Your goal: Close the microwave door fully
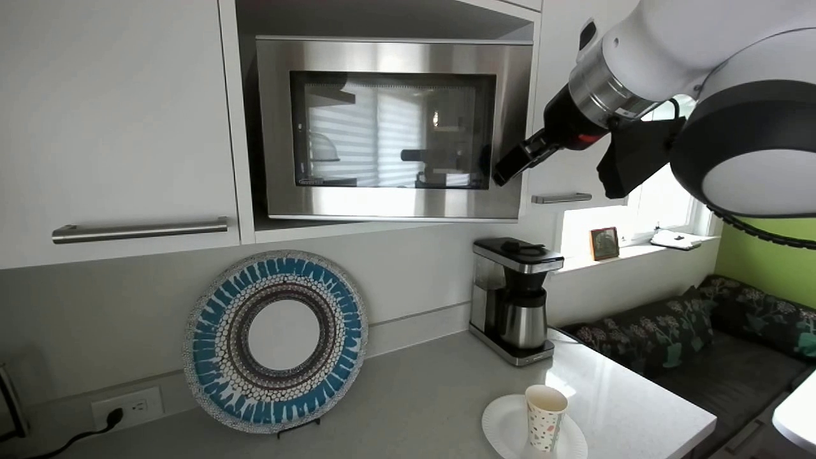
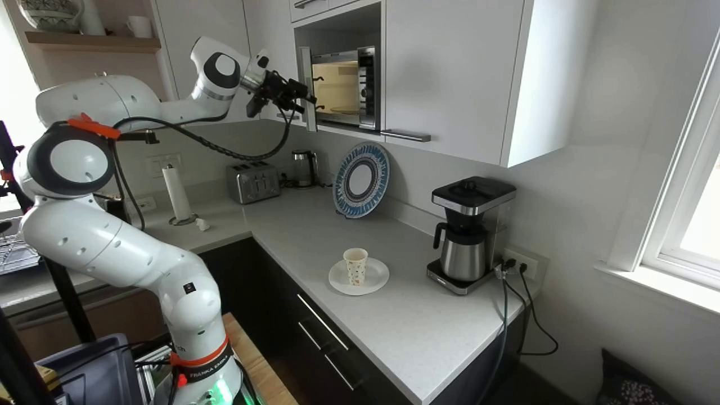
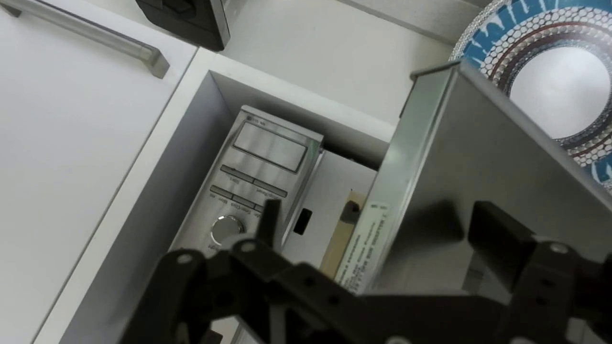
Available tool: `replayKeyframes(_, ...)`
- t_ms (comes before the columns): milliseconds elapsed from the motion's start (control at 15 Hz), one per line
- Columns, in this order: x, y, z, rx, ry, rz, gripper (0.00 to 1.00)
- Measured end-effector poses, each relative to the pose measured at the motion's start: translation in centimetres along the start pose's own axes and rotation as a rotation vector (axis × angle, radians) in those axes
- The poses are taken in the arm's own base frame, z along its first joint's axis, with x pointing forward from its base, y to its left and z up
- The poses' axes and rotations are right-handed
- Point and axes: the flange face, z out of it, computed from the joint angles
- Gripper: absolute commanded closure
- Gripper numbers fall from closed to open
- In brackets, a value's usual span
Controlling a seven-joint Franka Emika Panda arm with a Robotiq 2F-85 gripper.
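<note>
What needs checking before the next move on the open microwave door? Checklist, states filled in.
1. Microwave door fully closed: not ok, it stands open.
2. Gripper open: ok, fingers spread.
3. Both fingers outside the door: not ok; the wrist view shows the door edge between them, so one might get pinched on closing.
4. Fingers free of contact: cannot tell whether either touches the door.
5. Cup and plate out of the way: ok, both lower than the microwave, at counter level.

Microwave [image 2: 367,73] in cabinet [image 3: 129,191]; cup [image 2: 356,267] on plate [image 2: 378,275]
</note>
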Motion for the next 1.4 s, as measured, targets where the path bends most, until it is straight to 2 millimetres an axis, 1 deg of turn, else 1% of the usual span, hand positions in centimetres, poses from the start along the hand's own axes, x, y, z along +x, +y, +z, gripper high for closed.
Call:
replayKeyframes(267, 0.3, 0.1, 1.4, 0.018, 0.011, -0.003, 0.0)
replayKeyframes(467, 0.3, 0.0, 1.5, 0.018, 0.01, -0.002, 0.0)
replayKeyframes(867, -0.1, 0.8, 1.8, -0.044, -0.098, 0.081, 0.0)
replayKeyframes(1067, 0.4, 0.4, 1.3, -0.039, -0.09, 0.13, 0.0)
replayKeyframes(1267, 0.8, -0.6, 1.0, -0.02, -0.084, 0.17, 0.0)
replayKeyframes(1333, 1.0, -1.0, 1.0, -0.014, -0.083, 0.181, 0.07)
replayKeyframes(1400, 1.1, -1.4, 0.9, -0.011, -0.087, 0.192, 0.28)
